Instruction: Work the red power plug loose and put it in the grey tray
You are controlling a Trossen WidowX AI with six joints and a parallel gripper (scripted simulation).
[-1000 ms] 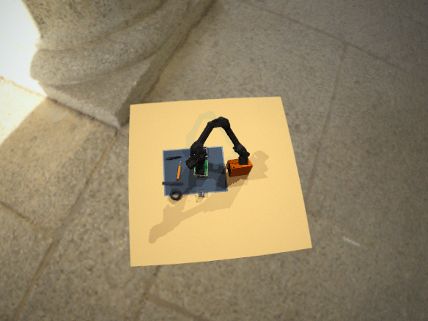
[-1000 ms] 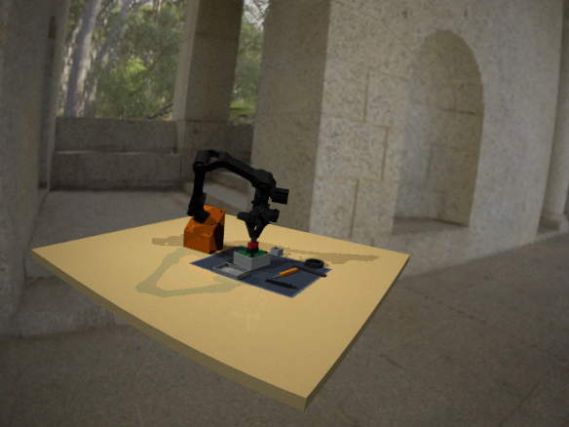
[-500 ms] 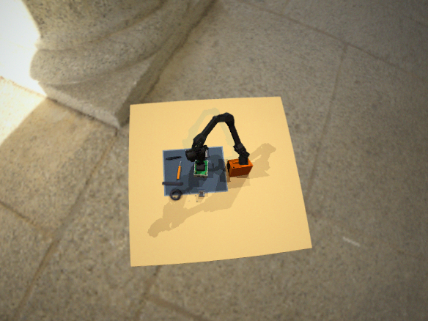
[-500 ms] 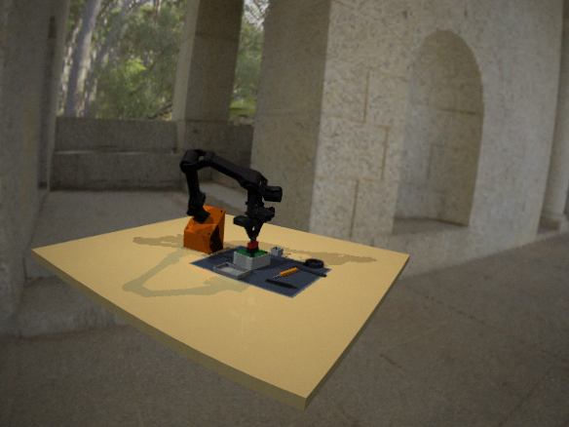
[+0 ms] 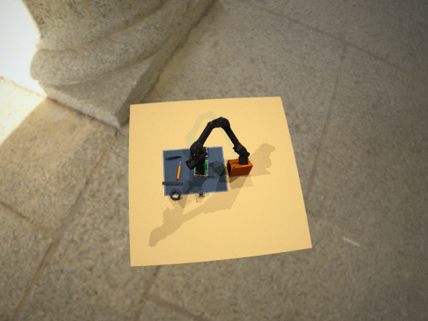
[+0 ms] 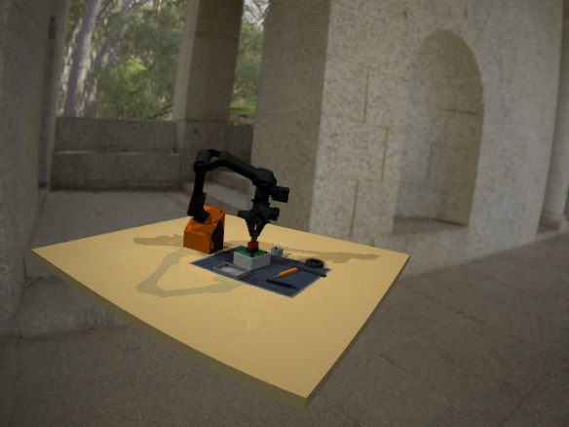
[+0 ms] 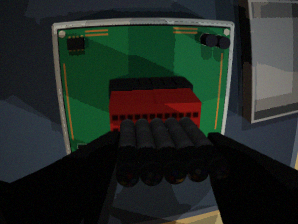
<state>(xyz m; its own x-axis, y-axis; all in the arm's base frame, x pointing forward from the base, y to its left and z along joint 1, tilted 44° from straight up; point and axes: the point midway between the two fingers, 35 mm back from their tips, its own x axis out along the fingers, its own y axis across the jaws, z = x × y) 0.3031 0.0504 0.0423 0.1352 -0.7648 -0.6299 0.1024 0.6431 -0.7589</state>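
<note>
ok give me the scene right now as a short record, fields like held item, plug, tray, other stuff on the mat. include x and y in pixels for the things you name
end effector (image 6: 253,240) (image 7: 164,143): shut on the red power plug
red power plug (image 6: 252,245) (image 7: 155,104): at the black socket (image 7: 150,83); whether loosened, cannot tell
circuit board (image 6: 242,252) (image 7: 90,65): green, on a pale block
grey tray (image 6: 231,276) (image 7: 250,75): beside the board, plug not in it
also on mat: orange-handled tool (image 5: 179,172) (image 6: 288,272), dark ring (image 5: 175,194) (image 6: 314,263) at its edge

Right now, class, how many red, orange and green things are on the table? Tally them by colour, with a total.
Red: 1, the plug
Orange: 2, the screwdriver and the arm's base
Green: 1, the circuit board
Total: 4
</note>
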